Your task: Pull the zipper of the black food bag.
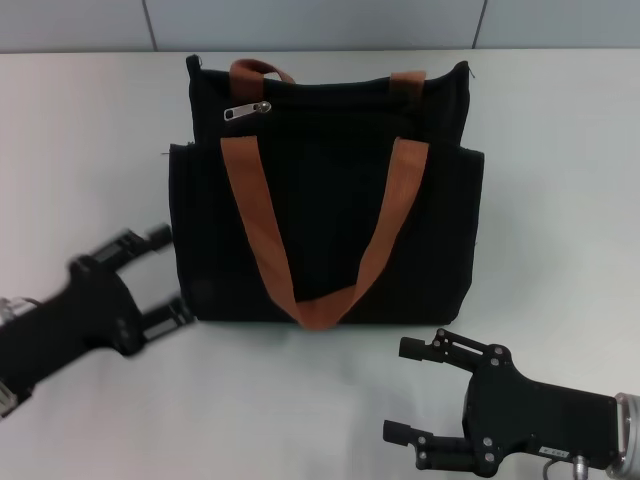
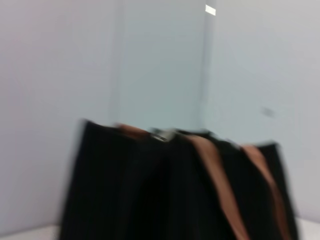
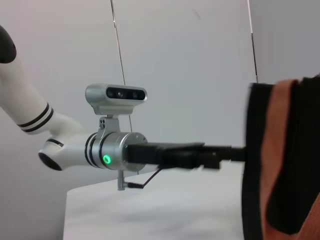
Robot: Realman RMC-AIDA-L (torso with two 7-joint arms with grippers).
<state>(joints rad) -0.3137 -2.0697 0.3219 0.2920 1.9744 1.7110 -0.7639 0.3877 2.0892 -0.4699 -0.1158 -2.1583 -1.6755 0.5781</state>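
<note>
Nearest, the right gripper (image 1: pixel 418 391) hovers wide open before the black food bag (image 1: pixel 325 200). Left gripper (image 1: pixel 160 275), also spread, sits beside the bag on the white desk (image 1: pixel 80 130); its zipper (image 1: pixel 246 110) lies toward the pale wall (image 1: pixel 300 22).

The bag (image 1: pixel 330 190) is plain black with orange-brown straps (image 1: pixel 262 225), and its zipper (image 1: pixel 246 110) tab is silver. It stands on a white worktop (image 1: pixel 80 150). Both grippers, left (image 1: pixel 150 278) and right (image 1: pixel 420 392), are black; the left arm (image 3: pixel 60 145) is white with black bands and a silver wrist lit green.

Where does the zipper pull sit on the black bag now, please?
At the robot's-left end: the zipper pull lies near the black food bag's upper left corner, untouched.
</note>
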